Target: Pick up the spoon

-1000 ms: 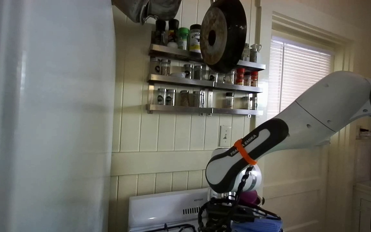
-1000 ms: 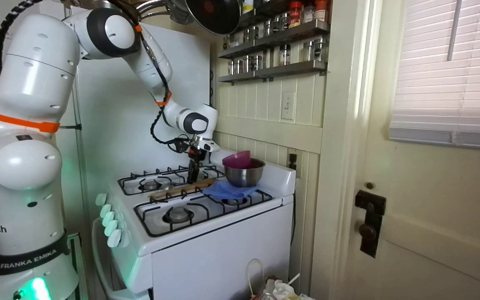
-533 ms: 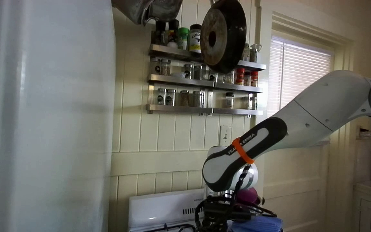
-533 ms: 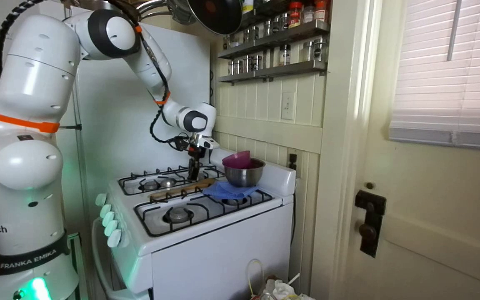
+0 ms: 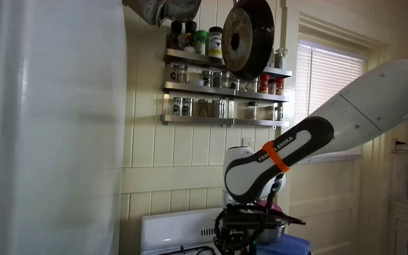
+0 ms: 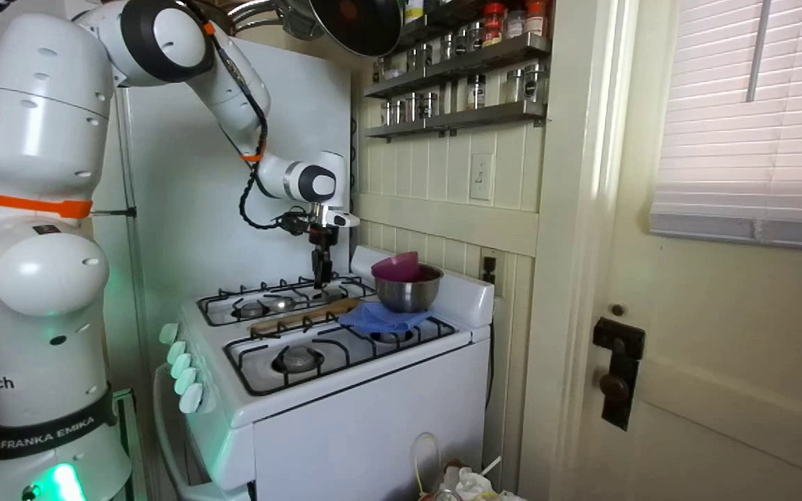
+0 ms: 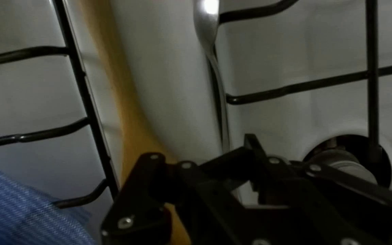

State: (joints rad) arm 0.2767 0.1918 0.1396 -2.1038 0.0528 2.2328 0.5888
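Partly behind hand [image 7: 233, 153]: spoon [image 7: 209, 42], top cropped in wrist view.

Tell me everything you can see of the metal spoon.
In the wrist view, the metal spoon looks silvery, with glare on its wide end, which the frame's top edge cuts off. That end narrows to a slim, slightly curved handle, running out of sight behind the gripper. The spoon lies along the edge of the black grate, seemingly resting on it; gripper contact is unclear.

It's a kitchen — stove [image 6: 373, 410], spice jars [image 5: 203, 108] on wall shelves [image 5: 200, 119], a hanging frying pan [image 5: 259, 39].
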